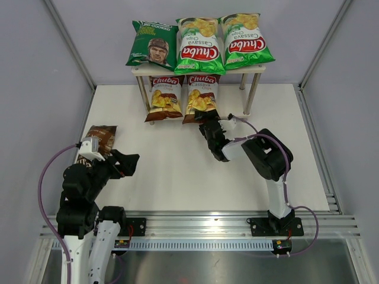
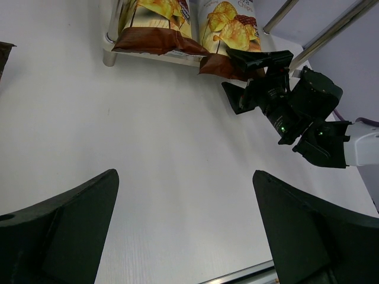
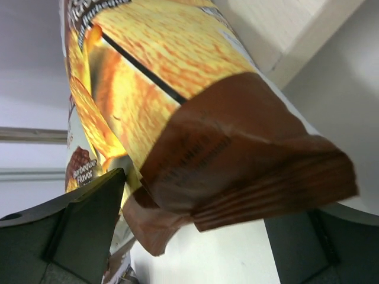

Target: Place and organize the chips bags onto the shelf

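The shelf stands at the back centre. Its top board carries a dark green bag with a man's face and two bright green Chuba bags. Two brown-and-white Chuba bags lean on the lower tier. My right gripper is open, with its jaws on either side of the bottom seam of the right-hand brown bag. The dark brown Kettle bag lies on the table at the left, beside my left wrist. My left gripper is open and empty above the table.
The white table is walled in by grey panels on the left, right and back. A metal rail runs along the near edge. The shelf's silver legs stand on the table. My right arm shows in the left wrist view.
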